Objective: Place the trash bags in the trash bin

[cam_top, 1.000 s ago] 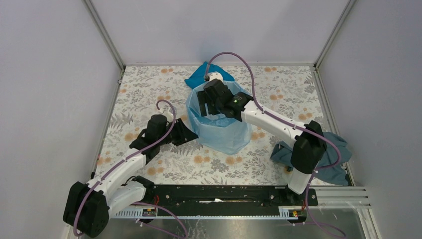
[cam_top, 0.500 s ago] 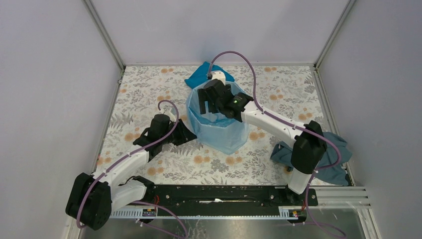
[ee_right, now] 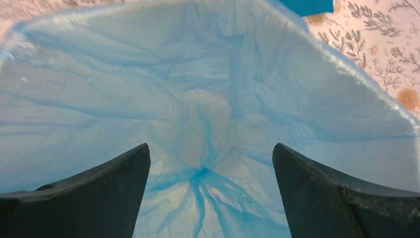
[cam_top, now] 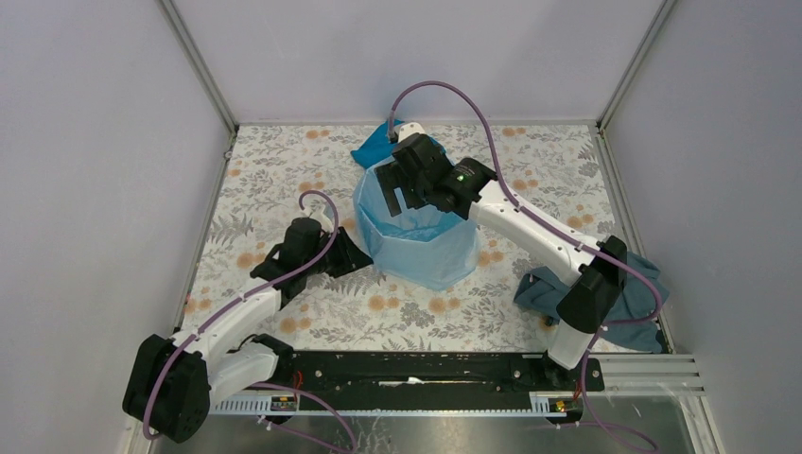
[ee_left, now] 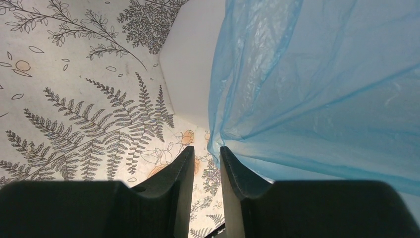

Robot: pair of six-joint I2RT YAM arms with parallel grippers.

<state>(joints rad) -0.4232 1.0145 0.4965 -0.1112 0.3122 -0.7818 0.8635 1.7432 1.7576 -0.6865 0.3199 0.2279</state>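
Top external: trash bag lines trash bin, hem draped outside rim. Right claw spread wide over mouth, empty. Left claw nearly pressed together at hem beside bin wall; cannot tell if film nipped. Best: ease hem down evenly, no tearing.

Crinkly light-blue film bag lines upright white bin, draped over rim.

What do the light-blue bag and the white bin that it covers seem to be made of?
Bag: probably thin plastic film, glossy and see-through; it shows creases and gathers to a seam at the bottom. Bin: likely hard plastic, smooth white; its flat facets meet at a crisp edge.
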